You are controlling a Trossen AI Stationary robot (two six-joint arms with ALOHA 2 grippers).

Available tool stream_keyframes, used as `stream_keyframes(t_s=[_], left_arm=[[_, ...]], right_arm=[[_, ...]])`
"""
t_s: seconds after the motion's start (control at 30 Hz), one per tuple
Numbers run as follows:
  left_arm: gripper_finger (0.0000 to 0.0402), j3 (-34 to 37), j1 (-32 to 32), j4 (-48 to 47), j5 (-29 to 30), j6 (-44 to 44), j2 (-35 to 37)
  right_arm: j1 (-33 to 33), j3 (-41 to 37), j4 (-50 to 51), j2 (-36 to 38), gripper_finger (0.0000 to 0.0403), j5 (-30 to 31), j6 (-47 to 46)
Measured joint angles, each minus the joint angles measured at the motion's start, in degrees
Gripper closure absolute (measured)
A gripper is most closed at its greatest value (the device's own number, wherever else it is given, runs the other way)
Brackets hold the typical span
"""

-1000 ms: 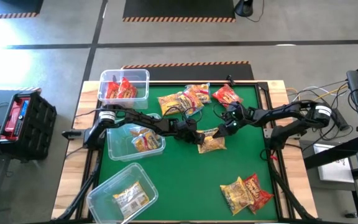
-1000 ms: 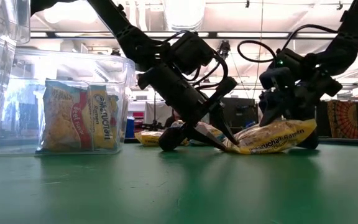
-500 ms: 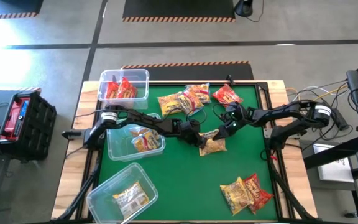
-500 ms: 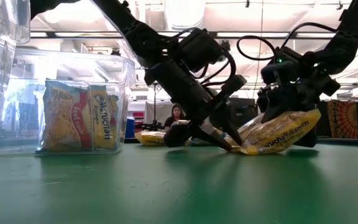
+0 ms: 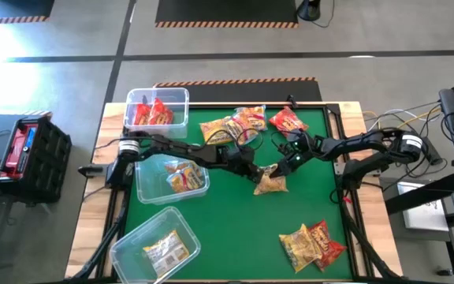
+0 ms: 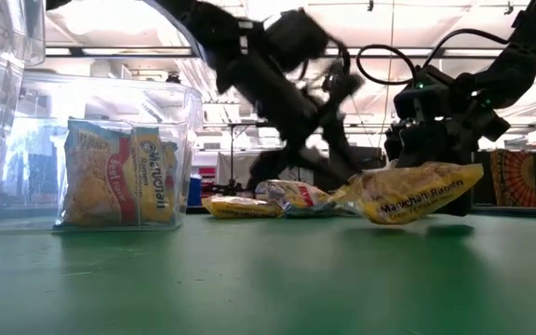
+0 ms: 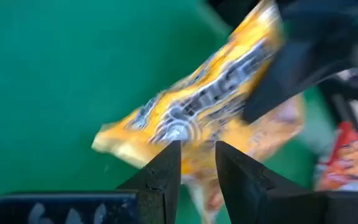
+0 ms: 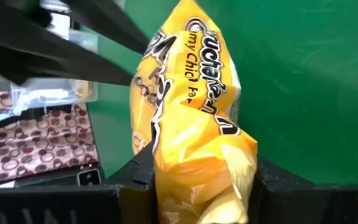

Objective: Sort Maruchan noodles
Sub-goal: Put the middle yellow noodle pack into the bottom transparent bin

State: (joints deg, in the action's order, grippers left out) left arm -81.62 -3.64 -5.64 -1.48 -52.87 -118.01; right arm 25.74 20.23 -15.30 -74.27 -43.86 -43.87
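Observation:
A yellow Maruchan noodles packet [image 6: 417, 191] hangs above the green table near its middle, also seen in the high view [image 5: 272, 184]. My left gripper [image 7: 197, 155] comes in from the table's left [image 5: 255, 169] and is part open just above the packet's left end. My right gripper [image 8: 197, 177] reaches in from the right [image 5: 285, 164] and is shut on the packet's other end. In the low view the left gripper [image 6: 338, 167] is blurred and the right gripper [image 6: 428, 158] stands over the packet. My left gripper holds nothing between its two fingers, slanting down from the table's left. The packet's left end [image 6: 350, 191] is lifted off the table. My right gripper pinches the packet's right end [image 8: 194, 186] between its two fingers [image 8: 140, 175], which slant down from the table's right. The packet fills the gap and sticks out ahead along the fingers. It hangs roughly level, clear of the table.
Three clear bins stand along the left: a far one [image 5: 181, 96] with red packets, a middle one [image 5: 142, 183] and a near one [image 5: 124, 246] with yellow packets. A pile of packets [image 5: 235, 126] and a red packet [image 5: 288, 121] lie at the far side. Two more packets [image 5: 312, 244] lie near right.
My left gripper has gone up and rolled a little, moving off the packet's left end. That end lay on the table a second ago. The whole yellow packet now hangs clear of the table. My right gripper has stayed in place at the other end.

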Motion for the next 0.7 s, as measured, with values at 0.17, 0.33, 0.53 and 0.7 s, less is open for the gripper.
stream_keyframes(t_s=[0.17, 0.33, 0.53, 0.7], left_arm=[[0.0318, -0.11, 0.18, 0.24, 2.72, 3.16, 6.1], [0.0318, -0.04, 2.01, 0.17, 4.06, 9.36, 12.3], [0.0318, 0.0, 4.9, -5.32, 5.08, 17.56, 16.91], [0.0318, -0.35, 4.15, -19.09, 7.8, 17.94, 19.25]], right_arm=[[-0.02, 0.0, 0.06, 0.02, 0.0289, -1.66, 1.38], [0.0, 0.0, 0.0, 0.02, 0.0289, -4.27, 4.5], [0.0, 0.56, 0.13, 0.13, 0.0289, -9.49, 10.55], [0.0, 4.78, 0.09, 0.73, 0.0289, -11.89, 12.45]])
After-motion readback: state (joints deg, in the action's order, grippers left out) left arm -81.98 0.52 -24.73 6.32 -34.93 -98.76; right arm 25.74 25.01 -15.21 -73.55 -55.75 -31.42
